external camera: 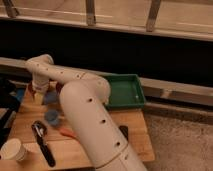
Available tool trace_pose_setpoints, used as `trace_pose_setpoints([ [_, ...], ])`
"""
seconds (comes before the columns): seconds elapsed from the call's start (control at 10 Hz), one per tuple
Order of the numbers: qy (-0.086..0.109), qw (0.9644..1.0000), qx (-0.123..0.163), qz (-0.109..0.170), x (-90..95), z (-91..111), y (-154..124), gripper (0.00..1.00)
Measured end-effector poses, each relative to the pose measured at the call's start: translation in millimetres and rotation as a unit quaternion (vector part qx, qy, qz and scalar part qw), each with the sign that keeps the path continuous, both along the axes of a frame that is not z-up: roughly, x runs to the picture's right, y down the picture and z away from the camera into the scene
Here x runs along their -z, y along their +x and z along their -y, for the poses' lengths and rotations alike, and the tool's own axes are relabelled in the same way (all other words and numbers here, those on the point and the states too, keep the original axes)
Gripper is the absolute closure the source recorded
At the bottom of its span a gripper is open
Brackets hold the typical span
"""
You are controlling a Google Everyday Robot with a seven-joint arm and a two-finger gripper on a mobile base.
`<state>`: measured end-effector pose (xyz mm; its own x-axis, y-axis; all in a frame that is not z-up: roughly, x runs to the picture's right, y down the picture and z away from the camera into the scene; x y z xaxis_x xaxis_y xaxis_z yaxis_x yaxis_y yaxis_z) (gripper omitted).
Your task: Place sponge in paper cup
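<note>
The paper cup (pixel 12 149) stands upright at the table's front left corner. My white arm reaches from the bottom centre up and to the left. My gripper (pixel 38 96) hangs down at the table's back left, far from the cup. A pale yellow block that seems to be the sponge (pixel 38 100) shows right at the gripper's tip. I cannot tell whether it is held or lying on the table.
The wooden table (pixel 135 142) carries a green tray (pixel 125 92) at the back right. Two blue items (pixel 51 116) lie near the gripper. A black-handled tool (pixel 42 141), an orange item (pixel 66 132) and a small black object (pixel 124 132) are nearer the front. A dark wall runs behind.
</note>
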<state>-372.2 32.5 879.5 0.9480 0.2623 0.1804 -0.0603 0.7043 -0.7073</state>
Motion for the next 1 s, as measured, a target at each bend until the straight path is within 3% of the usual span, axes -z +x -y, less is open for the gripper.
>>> trace_pose_setpoints([
  [0.1,-0.003,0.9991,-0.033,-0.026,9.9,12,10,1.0],
  [0.3,-0.018,0.9956,-0.071,-0.059,28.0,25,23,1.0],
  [0.6,-0.034,0.9885,-0.122,-0.084,62.1,41,38,1.0],
  [0.7,-0.038,0.9851,-0.148,-0.078,69.3,42,43,1.0],
  [0.9,-0.044,0.9809,-0.186,-0.032,79.1,34,45,1.0],
  [1.0,-0.045,0.9811,-0.188,-0.012,87.0,28,40,1.0],
])
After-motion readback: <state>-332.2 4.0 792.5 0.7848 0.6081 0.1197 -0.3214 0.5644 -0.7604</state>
